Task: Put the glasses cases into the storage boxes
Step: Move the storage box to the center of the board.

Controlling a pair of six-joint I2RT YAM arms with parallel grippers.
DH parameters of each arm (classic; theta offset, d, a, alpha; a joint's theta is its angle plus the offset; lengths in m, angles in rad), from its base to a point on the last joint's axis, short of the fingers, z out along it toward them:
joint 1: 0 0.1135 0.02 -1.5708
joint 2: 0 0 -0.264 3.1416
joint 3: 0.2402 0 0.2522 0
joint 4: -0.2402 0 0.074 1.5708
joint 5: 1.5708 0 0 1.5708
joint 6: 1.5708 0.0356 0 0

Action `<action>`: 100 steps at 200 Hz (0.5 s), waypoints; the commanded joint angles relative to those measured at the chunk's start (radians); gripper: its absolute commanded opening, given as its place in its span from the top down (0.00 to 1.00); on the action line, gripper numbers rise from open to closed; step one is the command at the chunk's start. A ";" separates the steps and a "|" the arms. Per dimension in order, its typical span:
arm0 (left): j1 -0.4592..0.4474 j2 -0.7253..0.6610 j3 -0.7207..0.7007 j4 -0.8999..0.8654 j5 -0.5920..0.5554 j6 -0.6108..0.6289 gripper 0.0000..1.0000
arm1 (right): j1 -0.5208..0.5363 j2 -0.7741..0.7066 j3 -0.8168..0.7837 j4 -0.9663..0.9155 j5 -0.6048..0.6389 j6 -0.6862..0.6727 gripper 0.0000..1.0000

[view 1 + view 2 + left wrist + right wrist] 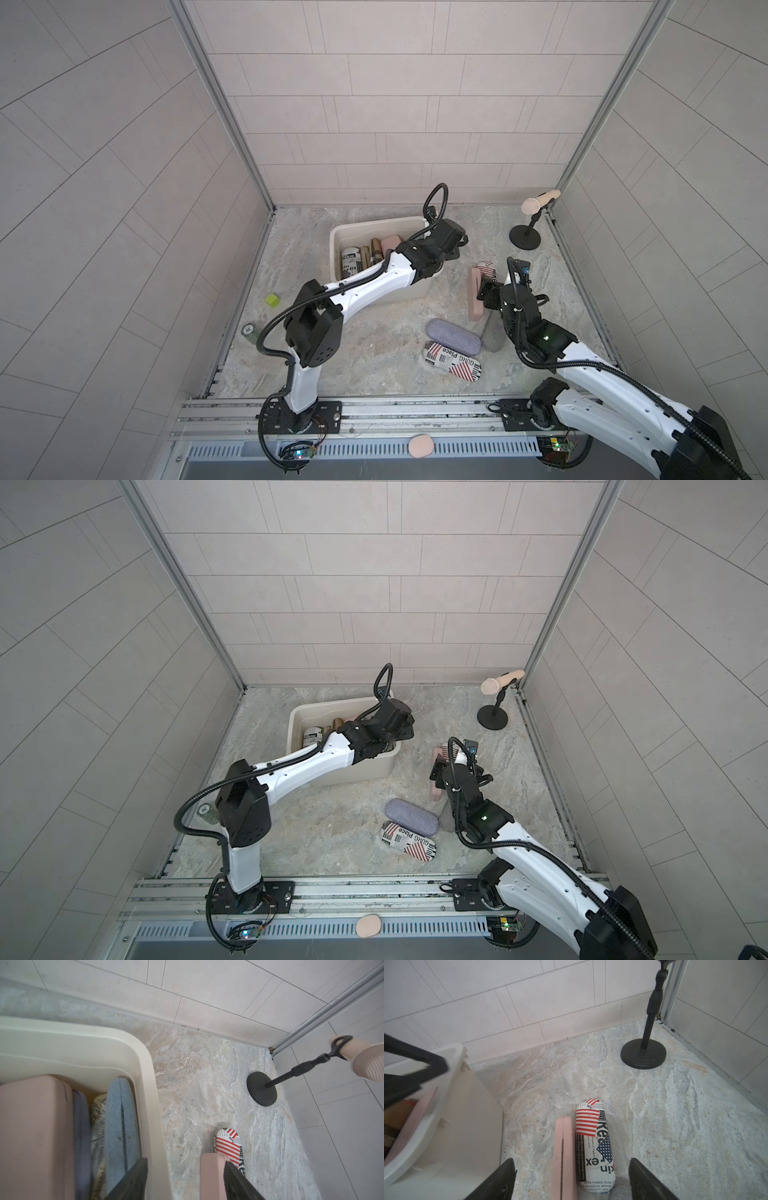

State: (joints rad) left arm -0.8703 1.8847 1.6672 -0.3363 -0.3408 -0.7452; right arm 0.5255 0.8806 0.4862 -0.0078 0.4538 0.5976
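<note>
The cream storage box (345,232) holds several glasses cases on edge, among them a newspaper-print one (350,262), a pink one (35,1126) and a light blue one (119,1118). My left gripper (185,1169) is open and straddles the box's right wall, holding nothing. On the table a pink case (563,1157) stands on edge beside a flag-print case (593,1142). My right gripper (572,1169) hangs open just above these two. Nearer the front lie a lilac-grey case (453,336), a grey case (492,336) and another flag-print case (453,359).
A black-based microphone stand (525,239) stands in the back right corner. A green cube (272,300) and a small dark can (248,330) sit at the left edge. A pink rounded object (421,445) rests on the front rail.
</note>
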 commanded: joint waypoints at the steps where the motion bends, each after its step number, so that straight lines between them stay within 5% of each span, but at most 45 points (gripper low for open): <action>1: 0.023 -0.158 -0.077 -0.009 -0.010 0.092 0.31 | -0.055 0.053 0.024 -0.040 -0.091 0.067 0.19; 50: 0.096 -0.416 -0.340 -0.035 0.043 0.082 0.31 | -0.099 0.162 0.059 -0.070 -0.119 0.086 0.64; 100: 0.081 -0.484 -0.437 0.013 0.170 0.056 0.32 | -0.109 0.253 0.098 -0.083 -0.160 0.097 0.56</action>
State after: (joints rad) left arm -0.7719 1.3941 1.2339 -0.3489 -0.2478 -0.6800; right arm 0.4175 1.1225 0.5659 -0.0761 0.3237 0.6704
